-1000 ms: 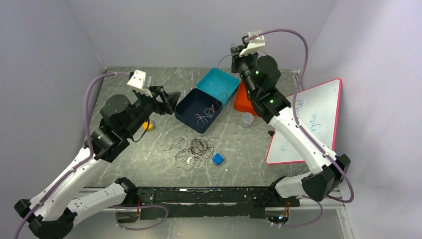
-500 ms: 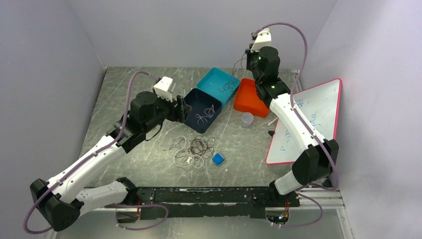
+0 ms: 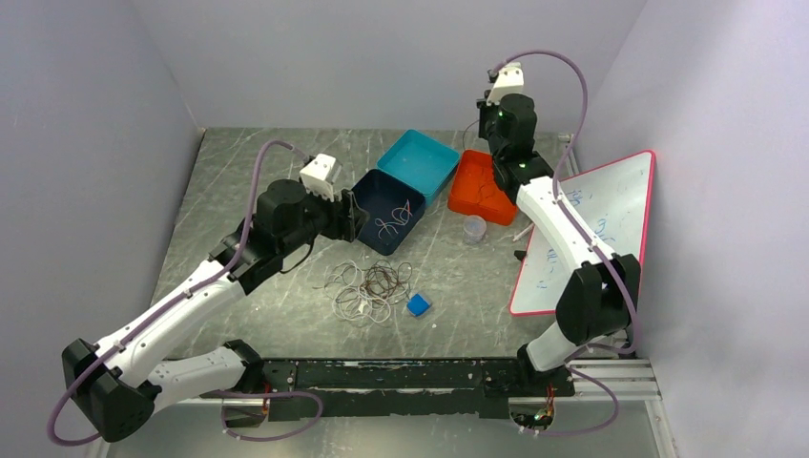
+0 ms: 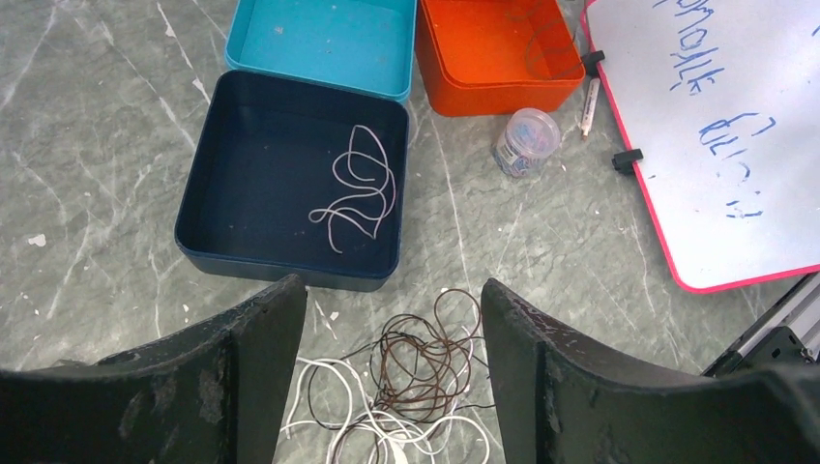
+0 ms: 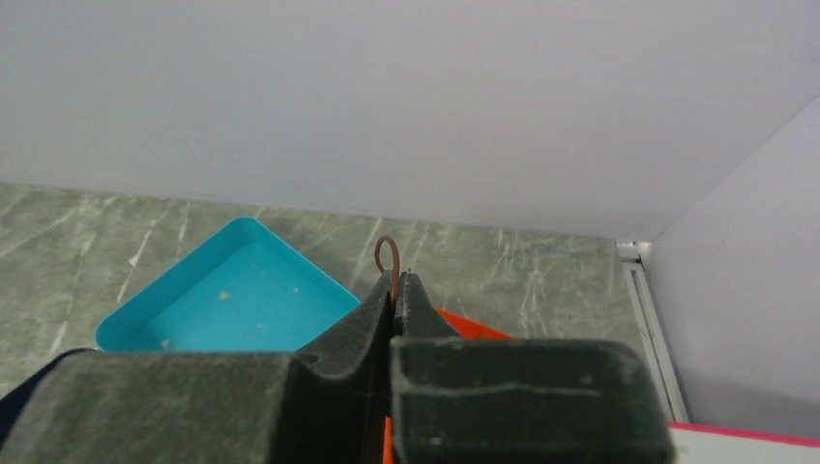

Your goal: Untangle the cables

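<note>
A tangle of white, black and brown cables [image 3: 370, 291] [image 4: 425, 387] lies on the marble table in front of the dark blue box [image 3: 365, 227] [image 4: 227, 174]. My left gripper [image 3: 354, 216] [image 4: 392, 290] hovers open above the tangle, with nothing between its fingers. One pale cable [image 4: 354, 193] [image 3: 395, 218] lies loose in the dark blue box. My right gripper [image 5: 397, 278] [image 3: 483, 119] is raised at the back and shut on a thin brown cable [image 5: 388, 254], whose small loop pokes out past the tips. A dark cable [image 4: 540, 37] rests in the orange tray [image 3: 469, 202] [image 4: 464, 92].
An empty teal tray [image 3: 420, 157] [image 4: 290, 58] sits behind the dark blue box. A small clear jar [image 3: 474, 228] [image 4: 527, 140], a marker [image 4: 588, 92] and a pink-edged whiteboard [image 3: 596, 229] [image 4: 716, 145] are on the right. A small blue block [image 3: 418, 305] lies beside the tangle.
My left arm has come down beside the dark blue box. My right gripper has carried its cable from over the teal tray to over the orange tray.
</note>
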`<state>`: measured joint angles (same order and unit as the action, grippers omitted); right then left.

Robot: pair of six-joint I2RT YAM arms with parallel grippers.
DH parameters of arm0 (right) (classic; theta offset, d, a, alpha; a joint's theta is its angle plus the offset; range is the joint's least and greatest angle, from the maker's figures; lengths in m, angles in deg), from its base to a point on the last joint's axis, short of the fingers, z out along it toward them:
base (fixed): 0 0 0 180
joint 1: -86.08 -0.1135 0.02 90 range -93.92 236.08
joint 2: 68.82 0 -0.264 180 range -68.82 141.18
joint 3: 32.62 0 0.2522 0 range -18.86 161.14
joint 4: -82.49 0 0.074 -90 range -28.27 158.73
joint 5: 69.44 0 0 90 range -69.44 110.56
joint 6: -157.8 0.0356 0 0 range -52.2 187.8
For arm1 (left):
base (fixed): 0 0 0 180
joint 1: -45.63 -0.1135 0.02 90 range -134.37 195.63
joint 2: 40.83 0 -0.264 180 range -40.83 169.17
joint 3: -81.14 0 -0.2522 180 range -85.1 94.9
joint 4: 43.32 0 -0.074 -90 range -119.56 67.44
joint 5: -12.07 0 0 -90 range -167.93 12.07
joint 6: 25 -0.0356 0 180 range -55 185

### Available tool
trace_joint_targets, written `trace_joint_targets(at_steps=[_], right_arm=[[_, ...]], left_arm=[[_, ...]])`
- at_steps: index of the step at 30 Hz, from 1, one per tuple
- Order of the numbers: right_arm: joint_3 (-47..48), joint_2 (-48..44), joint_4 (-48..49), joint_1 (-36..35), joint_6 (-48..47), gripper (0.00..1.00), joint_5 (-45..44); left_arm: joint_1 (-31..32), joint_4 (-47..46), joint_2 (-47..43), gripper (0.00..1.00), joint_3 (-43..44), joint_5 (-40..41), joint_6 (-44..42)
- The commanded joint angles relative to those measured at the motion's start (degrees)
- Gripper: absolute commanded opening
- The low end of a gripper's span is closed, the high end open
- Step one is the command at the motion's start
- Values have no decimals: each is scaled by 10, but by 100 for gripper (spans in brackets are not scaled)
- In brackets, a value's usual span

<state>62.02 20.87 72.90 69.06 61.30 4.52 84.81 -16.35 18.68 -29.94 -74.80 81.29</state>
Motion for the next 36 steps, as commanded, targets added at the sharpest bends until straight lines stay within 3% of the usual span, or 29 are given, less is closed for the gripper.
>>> trace_joint_targets(at_steps=[1,13,22,29,36], right_arm=[[-24,12,20,17,-1,0,-14],[-92,20,42,43,35,0,3],[-36,-11,8,44,43,0,41],[28,-15,-28,47,45,0,19],[31,-9,-21,54,35,0,1]], left_arm=[[-4,-5,6,71,-5,-24,1],[-4,-6,21,70,-1,-29,-2],[-3,-5,21,69,-9,-22,0],[-3,1,25,67,-9,-22,1],[-4,1,28,67,-8,-23,3]])
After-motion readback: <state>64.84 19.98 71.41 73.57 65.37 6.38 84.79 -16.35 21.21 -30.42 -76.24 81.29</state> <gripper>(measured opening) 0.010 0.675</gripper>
